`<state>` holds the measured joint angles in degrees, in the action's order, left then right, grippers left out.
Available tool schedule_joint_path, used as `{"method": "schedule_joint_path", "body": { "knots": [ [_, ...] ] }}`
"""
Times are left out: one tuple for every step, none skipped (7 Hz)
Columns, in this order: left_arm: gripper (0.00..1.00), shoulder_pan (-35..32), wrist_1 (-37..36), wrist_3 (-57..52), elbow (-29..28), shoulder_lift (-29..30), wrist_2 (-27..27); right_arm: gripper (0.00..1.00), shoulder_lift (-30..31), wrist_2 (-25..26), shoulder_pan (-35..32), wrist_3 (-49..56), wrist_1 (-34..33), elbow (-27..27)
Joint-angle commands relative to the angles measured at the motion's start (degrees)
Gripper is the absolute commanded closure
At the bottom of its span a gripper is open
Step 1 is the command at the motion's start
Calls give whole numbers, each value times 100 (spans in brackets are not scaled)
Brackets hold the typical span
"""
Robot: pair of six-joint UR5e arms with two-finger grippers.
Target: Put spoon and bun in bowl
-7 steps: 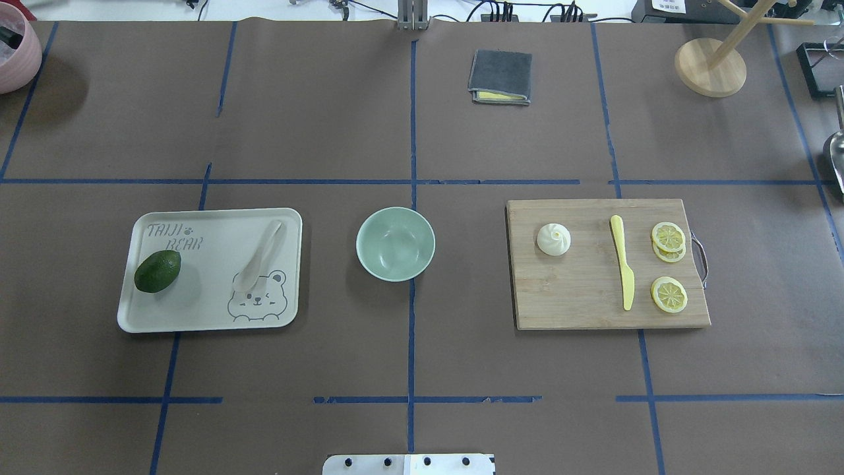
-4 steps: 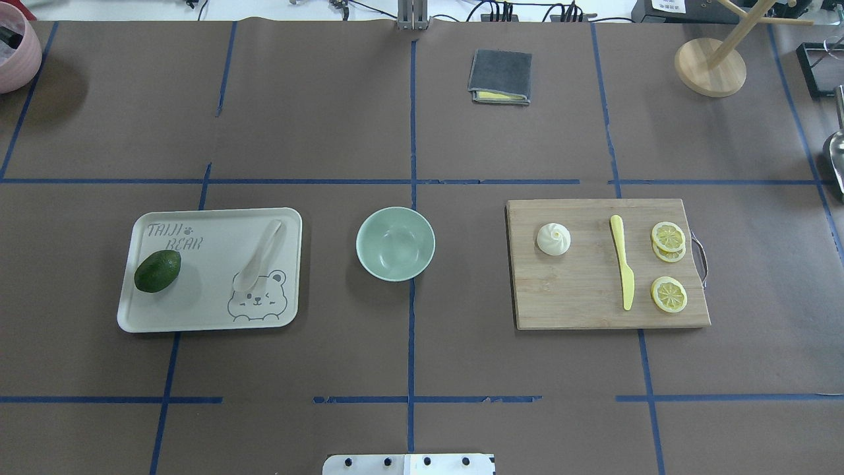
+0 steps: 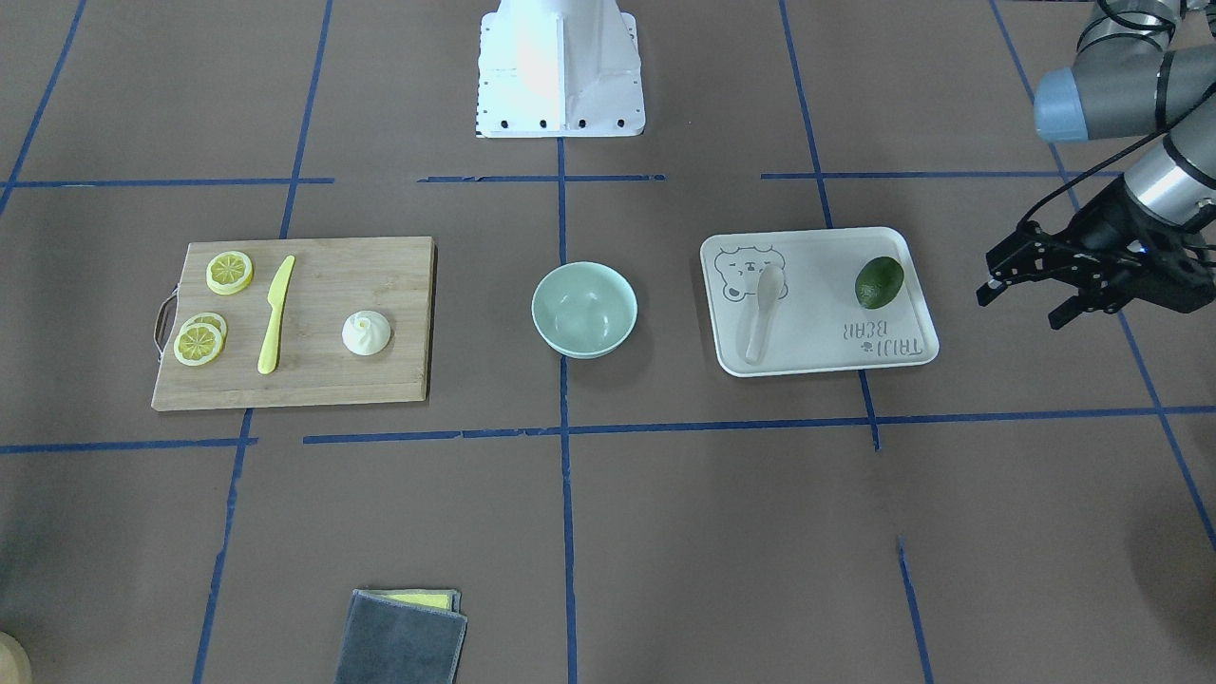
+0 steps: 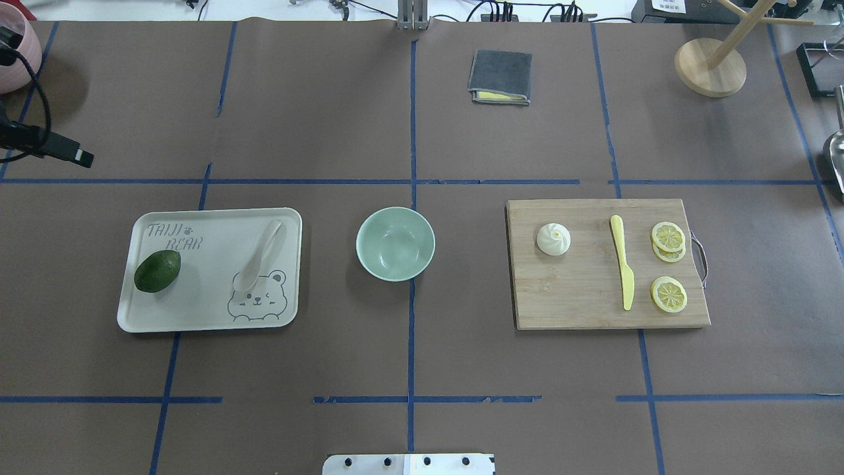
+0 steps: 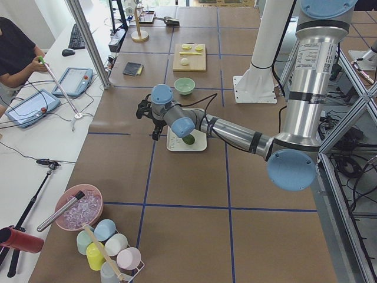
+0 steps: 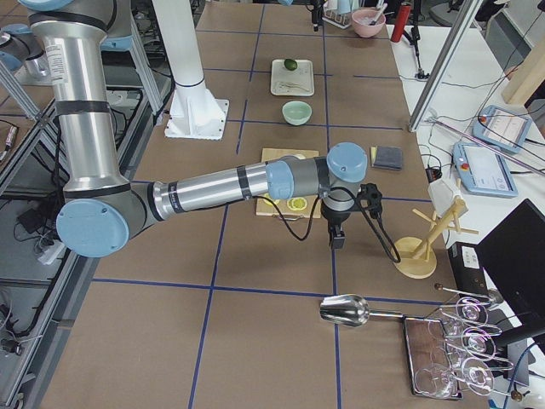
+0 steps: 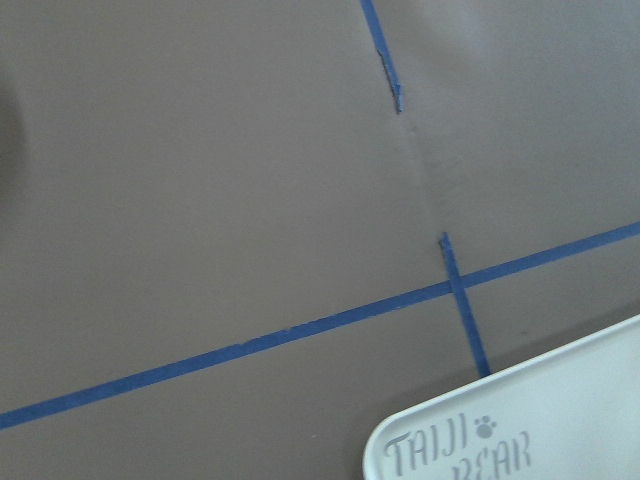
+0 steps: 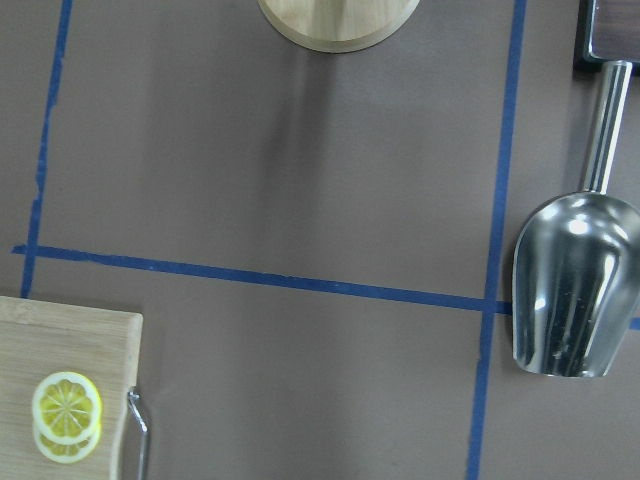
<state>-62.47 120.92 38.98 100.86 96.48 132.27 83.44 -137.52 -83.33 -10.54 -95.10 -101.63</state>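
The white spoon (image 4: 258,257) lies on the white bear tray (image 4: 198,300), left of the empty mint-green bowl (image 4: 395,243). The white bun (image 4: 553,239) sits on the wooden cutting board (image 4: 573,297), right of the bowl. In the front-facing view the spoon (image 3: 763,304), bowl (image 3: 583,310) and bun (image 3: 366,333) show mirrored. My left gripper (image 3: 1019,308) is open and empty, hovering beyond the tray's outer end; one of its fingers (image 4: 72,155) shows at the overhead view's left edge. My right gripper (image 6: 336,234) shows only in the right side view, beyond the board; it is open and empty.
A dark green avocado (image 4: 157,271) lies on the tray. A yellow knife (image 4: 623,269) and lemon slices (image 4: 668,293) lie on the board. A grey cloth (image 4: 500,76), a wooden stand (image 4: 710,66), a metal scoop (image 8: 570,290) and a pink bowl (image 4: 14,49) stand at the table's far side and ends.
My left gripper has come into the overhead view at the left edge, where no arm showed before. The spoon, bun and bowl have not moved.
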Motion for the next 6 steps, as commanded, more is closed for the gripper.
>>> {"method": "schedule_joint_path", "body": {
  "knots": [
    [0,942,283,1196,293,124,-987,0,-12,32,604,-1366,315,-549],
    [0,1338,283,1487,276,256,-1350,0,-12,41,946,-1989,535,-655],
    [1,1621,266,1672,268,318,-1710,0,-3,50,1159,-2344,859,-647],
    [2,1832,257,1848,215,440,-1870,0,-11,128,1361,-2626,1010,-647],
    [3,2122,222,1981,163,537,-2185,0,-64,259,1554,-2785,1011,-665],
    [6,2307,126,1991,171,582,-2389,0,-134,365,1730,-2970,1011,-665]
  ]
}}
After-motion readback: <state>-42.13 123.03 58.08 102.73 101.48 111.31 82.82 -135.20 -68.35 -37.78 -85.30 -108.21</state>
